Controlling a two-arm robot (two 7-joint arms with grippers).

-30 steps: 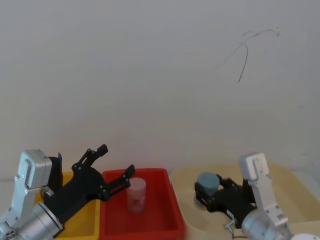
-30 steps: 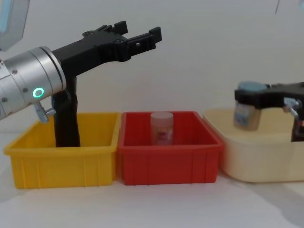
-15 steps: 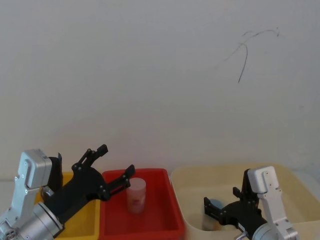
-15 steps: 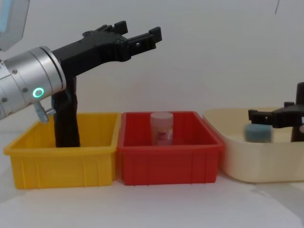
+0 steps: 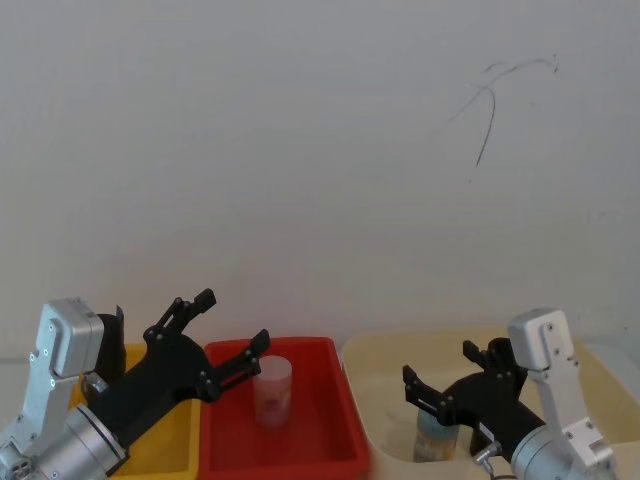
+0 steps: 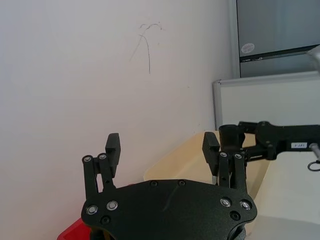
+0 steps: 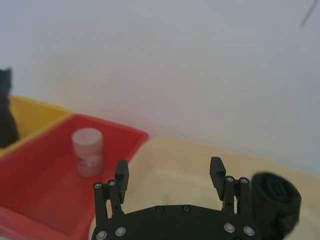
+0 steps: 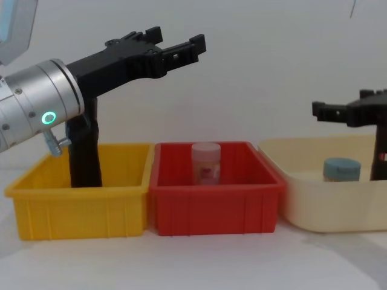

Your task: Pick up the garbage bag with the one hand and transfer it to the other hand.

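Note:
The garbage bag [image 8: 381, 145], a tall black roll with a small reddish label at mid-height, stands in the beige tub [image 8: 314, 205] at the chest view's right edge. In the right wrist view the garbage bag [image 7: 275, 200] is just beside my right fingers. My right gripper [image 8: 338, 106] [image 5: 438, 362] [image 7: 169, 167] hovers open and holds nothing above the tub, level with the roll's top. My left gripper [image 8: 178, 37] [image 5: 233, 318] [image 6: 161, 145] is open and raised high above the yellow and red bins, far from the bag.
A plain black roll [image 8: 84, 151] stands in the yellow bin [image 8: 78, 208] behind my left arm. A translucent jar [image 8: 206, 162] sits in the red bin [image 8: 214, 208]. A blue-lidded jar [image 8: 341, 169] [image 5: 435, 435] stands in the beige tub below my right gripper.
My right gripper lowered the blue-lidded jar into the beige tub, let it go and rose open above it. The left arm has not moved.

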